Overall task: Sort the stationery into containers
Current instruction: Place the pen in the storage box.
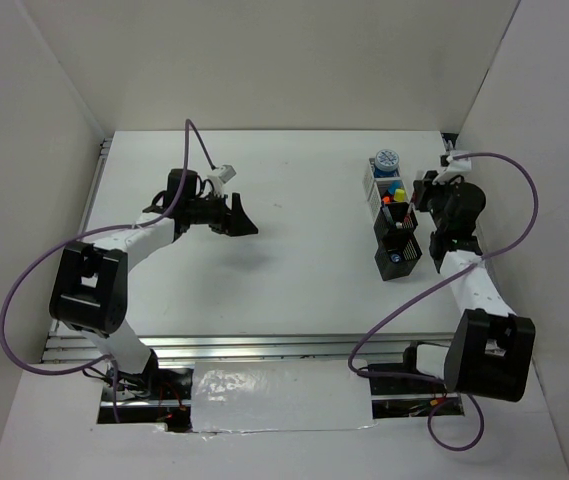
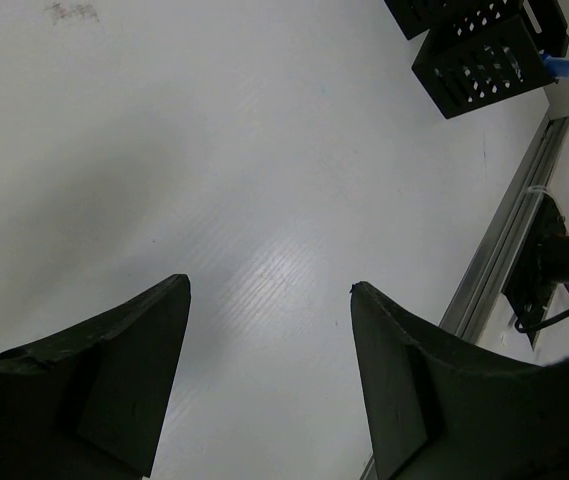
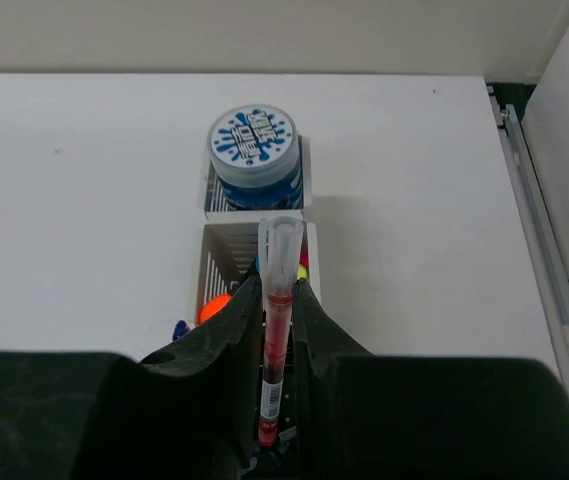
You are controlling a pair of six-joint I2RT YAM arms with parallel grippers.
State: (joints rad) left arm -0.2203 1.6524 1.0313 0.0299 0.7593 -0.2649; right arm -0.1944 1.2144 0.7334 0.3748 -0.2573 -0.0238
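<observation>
Right gripper (image 3: 277, 310) clamped on a red-filled pen (image 3: 280, 250), held above the bins (image 3: 211, 262) near the bench's (image 2: 264, 150) right edge. Left gripper (image 2: 269, 290) open, holding nothing.

left arm (image 1: 134, 245), right arm (image 1: 469, 285): white links, black joint blocks; cables (image 1: 4, 315): purple loops; jaws: black wedges
</observation>
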